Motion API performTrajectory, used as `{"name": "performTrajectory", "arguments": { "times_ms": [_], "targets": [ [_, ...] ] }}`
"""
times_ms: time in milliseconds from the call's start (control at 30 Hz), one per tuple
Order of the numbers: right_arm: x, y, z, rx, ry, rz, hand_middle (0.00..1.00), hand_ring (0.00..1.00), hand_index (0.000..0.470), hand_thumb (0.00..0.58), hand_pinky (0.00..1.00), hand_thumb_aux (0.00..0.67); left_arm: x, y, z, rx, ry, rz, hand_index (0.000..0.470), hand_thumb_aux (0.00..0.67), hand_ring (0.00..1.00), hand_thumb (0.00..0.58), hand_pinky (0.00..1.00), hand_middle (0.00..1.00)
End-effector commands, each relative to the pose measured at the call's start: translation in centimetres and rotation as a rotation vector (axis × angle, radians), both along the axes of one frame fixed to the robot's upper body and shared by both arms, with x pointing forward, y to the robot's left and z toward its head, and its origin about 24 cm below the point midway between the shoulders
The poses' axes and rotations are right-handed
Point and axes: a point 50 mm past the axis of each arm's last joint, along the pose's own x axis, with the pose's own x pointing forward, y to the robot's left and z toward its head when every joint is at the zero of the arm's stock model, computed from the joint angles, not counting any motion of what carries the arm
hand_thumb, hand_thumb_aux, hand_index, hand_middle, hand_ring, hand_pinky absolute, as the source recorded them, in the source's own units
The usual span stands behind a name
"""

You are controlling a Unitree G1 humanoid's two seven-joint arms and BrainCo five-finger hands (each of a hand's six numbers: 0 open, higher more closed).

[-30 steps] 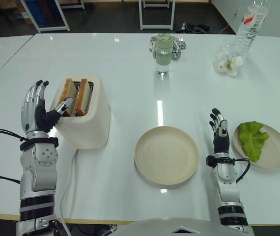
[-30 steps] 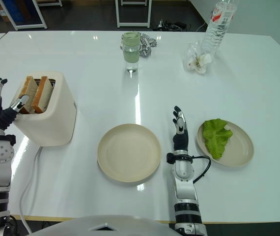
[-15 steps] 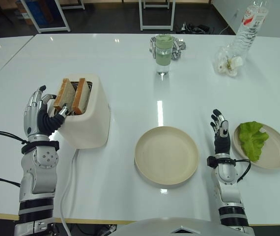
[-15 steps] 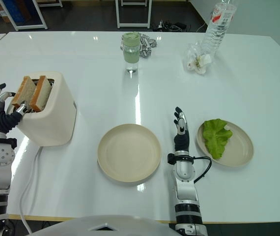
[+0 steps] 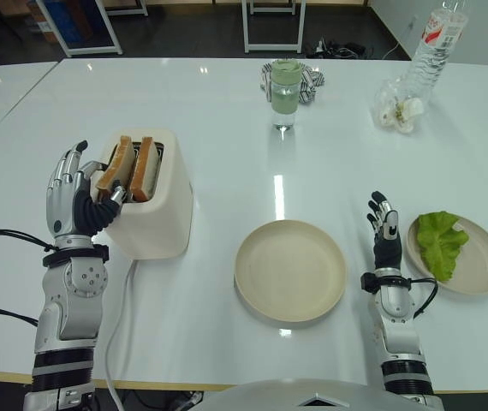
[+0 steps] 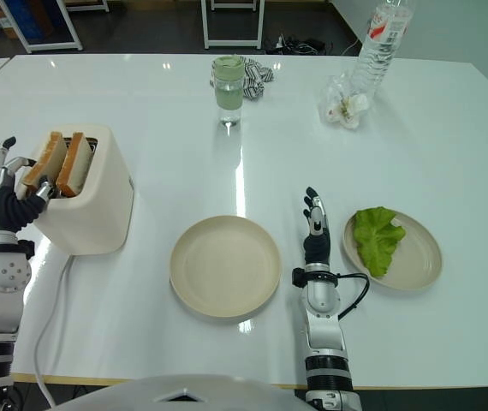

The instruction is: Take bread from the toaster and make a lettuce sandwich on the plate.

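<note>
A cream toaster (image 5: 154, 214) stands at the left of the white table with two bread slices in its slots, the left slice (image 5: 117, 164) and the right slice (image 5: 146, 159), both leaning left. My left hand (image 5: 73, 197) points forward and slightly up against the toaster's left side. Its fingers are spread, and its thumb rests at the base of the left slice. An empty cream plate (image 5: 289, 270) lies in the middle. My right hand (image 5: 383, 235) is open and points forward just right of it. A lettuce leaf (image 5: 439, 241) lies on a second plate (image 5: 484, 265) at the right.
At the back stand a jar with a green lid (image 5: 284, 94) and a striped cloth (image 5: 311, 81). At the back right are a plastic bottle (image 5: 437, 38) and a crumpled clear bag (image 5: 398, 107). The toaster's white cord (image 5: 116, 325) runs to the front edge.
My left hand has stayed about where it was, and the slices have tipped a little to the left. The right hand has stayed where it was.
</note>
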Motion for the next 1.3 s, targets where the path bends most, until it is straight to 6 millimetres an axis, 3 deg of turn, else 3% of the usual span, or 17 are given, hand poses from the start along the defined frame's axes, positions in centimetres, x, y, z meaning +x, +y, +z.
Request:
{"name": "performTrajectory", "arguments": {
  "times_ms": [33, 100, 267, 300, 333, 367, 533, 800, 1100, 1233, 1300],
  "targets": [
    [-0.2, 0.0, -0.3, 0.013, 0.019, -0.006, 0.0, 0.0, 0.0, 0.0, 0.0, 0.0, 0.1, 0.1, 0.3, -0.01, -0.023, 0.005, 0.47, 0.67, 0.0, 0.58, 0.0, 0.0],
    [-0.2, 0.0, -0.3, 0.012, 0.021, -0.006, 0.0, 0.0, 0.0, 0.0, 0.0, 0.0, 0.1, 0.0, 1.0, -0.013, -0.081, 0.003, 0.47, 0.67, 0.0, 0.58, 0.0, 0.0],
    [-0.2, 0.2, -0.5, 0.014, 0.028, -0.002, 0.0, 0.0, 0.0, 0.0, 0.0, 0.0, -1.4, -1.2, 5.7, 0.086, -0.496, -0.048, 0.47, 0.67, 0.03, 0.58, 0.03, 0.03],
    [-0.2, 0.3, -0.6, 0.014, 0.03, 0.001, 0.0, 0.0, 0.0, 0.0, 0.0, 0.0, -1.8, -1.7, 6.5, 0.127, -0.565, -0.074, 0.47, 0.67, 0.36, 0.58, 0.36, 0.36],
    [-0.2, 0.3, -0.6, 0.015, 0.033, 0.0, 0.0, 0.0, 0.0, 0.0, 0.0, 0.0, -2.1, -2.4, 7.2, 0.159, -0.637, -0.112, 0.47, 0.67, 0.92, 0.58, 0.92, 0.92],
    [-0.2, 0.3, -0.7, 0.017, 0.036, 0.001, 0.0, 0.0, 0.0, 0.0, 0.0, 0.0, -2.4, -3.1, 7.7, 0.183, -0.703, -0.151, 0.47, 0.67, 1.0, 0.58, 1.0, 1.0],
    [-0.1, 0.7, -1.0, 0.022, 0.048, 0.009, 0.0, 0.0, 0.0, 0.0, 0.0, 0.0, -2.8, -6.7, 8.6, 0.192, -0.875, -0.333, 0.47, 0.67, 1.0, 0.58, 1.0, 1.0],
    [0.0, 0.6, -1.0, 0.019, 0.048, 0.006, 0.0, 0.0, 0.0, 0.0, 0.0, 0.0, -2.3, -11.6, 6.8, -0.076, -0.792, -0.568, 0.47, 0.67, 1.0, 0.58, 1.0, 1.0],
    [0.2, -0.7, -0.6, 0.009, 0.033, -0.033, 0.0, 0.0, 0.0, 0.0, 0.0, 0.0, -2.1, -16.6, 3.8, -0.624, -0.472, -0.82, 0.47, 0.67, 1.0, 0.58, 1.0, 1.0],
    [0.2, -1.2, -0.4, 0.004, 0.028, -0.045, 0.0, 0.0, 0.0, 0.0, 0.0, 0.0, -2.3, -18.4, 0.8, -0.99, -0.174, -0.858, 0.47, 0.67, 1.0, 0.58, 1.0, 1.0],
    [0.2, -1.2, -0.4, 0.003, 0.029, -0.049, 0.0, 0.0, 0.0, 0.0, 0.0, 0.0, -2.6, -19.1, -0.9, -1.068, -0.055, -0.846, 0.47, 0.67, 1.0, 0.58, 1.0, 1.0]
  ]
}}
